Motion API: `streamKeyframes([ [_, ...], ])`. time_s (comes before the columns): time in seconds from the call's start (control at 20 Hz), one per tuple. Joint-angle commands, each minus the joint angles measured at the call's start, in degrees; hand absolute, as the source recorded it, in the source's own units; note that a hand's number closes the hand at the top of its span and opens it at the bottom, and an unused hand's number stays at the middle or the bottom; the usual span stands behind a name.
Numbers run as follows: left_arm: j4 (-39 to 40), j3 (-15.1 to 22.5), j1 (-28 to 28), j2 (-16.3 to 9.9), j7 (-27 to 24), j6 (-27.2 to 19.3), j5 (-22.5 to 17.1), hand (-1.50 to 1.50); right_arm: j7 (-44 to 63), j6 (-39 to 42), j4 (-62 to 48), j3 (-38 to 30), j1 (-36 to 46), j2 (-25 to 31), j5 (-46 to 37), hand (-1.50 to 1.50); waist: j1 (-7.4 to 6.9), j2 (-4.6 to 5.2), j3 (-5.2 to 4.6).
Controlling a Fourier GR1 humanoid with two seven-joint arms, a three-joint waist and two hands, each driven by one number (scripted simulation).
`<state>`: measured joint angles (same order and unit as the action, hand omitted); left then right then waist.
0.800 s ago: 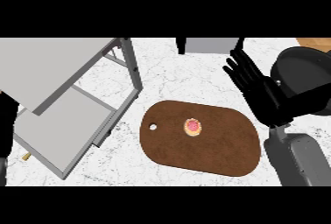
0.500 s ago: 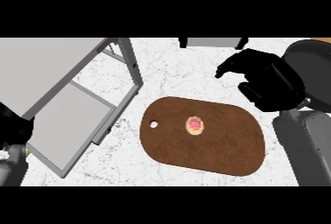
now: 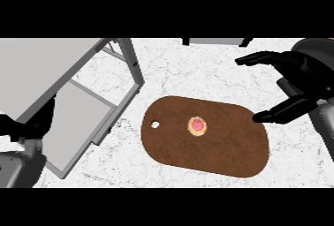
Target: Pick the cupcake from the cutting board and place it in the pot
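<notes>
Right robot hand (image 3: 306, 73) spread wide and empty, fingers and thumb apart, cupcake (image 3: 197, 125) on board (image 3: 222, 150) to its lower left, left robot hand (image 3: 23, 128) at the left edge, fingers unclear

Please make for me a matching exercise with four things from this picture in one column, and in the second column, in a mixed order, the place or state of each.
Things:
1. cupcake
2. cutting board
3. right hand
4. left hand

Places or states:
A. brown, lying flat on the white counter, with a small hole near its left end
B. at the view's left edge, dark and mostly cut off
C. on the board, nothing touching it
D. at the view's right, open, beyond the board's right end

Pairs: 1-C, 2-A, 3-D, 4-B
</notes>
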<state>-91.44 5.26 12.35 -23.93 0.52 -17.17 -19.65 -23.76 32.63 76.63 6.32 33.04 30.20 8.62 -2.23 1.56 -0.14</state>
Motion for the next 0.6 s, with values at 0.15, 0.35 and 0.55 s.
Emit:
streamKeyframes([
  [0.15, 4.02, 1.21, 3.74, 2.82, -2.06, 0.26, 1.32, 0.00, -22.09, 0.49, -8.65, 4.68, 2.10, 6.93, -18.46, -1.50, 0.96, -0.38, 0.28],
  [0.35, 4.29, -1.02, 4.70, 1.21, -0.33, 2.83, -0.98, 0.00, -20.86, -1.78, -10.56, 11.76, 6.09, 7.59, -25.99, -1.50, 0.97, -0.87, 0.18],
  [0.55, 0.01, 1.43, 0.38, 3.25, -1.11, 0.57, 1.94, 0.00, -18.67, -3.41, -11.55, 16.30, 9.36, 6.10, -31.29, -1.50, 0.88, -1.33, 0.16],
])
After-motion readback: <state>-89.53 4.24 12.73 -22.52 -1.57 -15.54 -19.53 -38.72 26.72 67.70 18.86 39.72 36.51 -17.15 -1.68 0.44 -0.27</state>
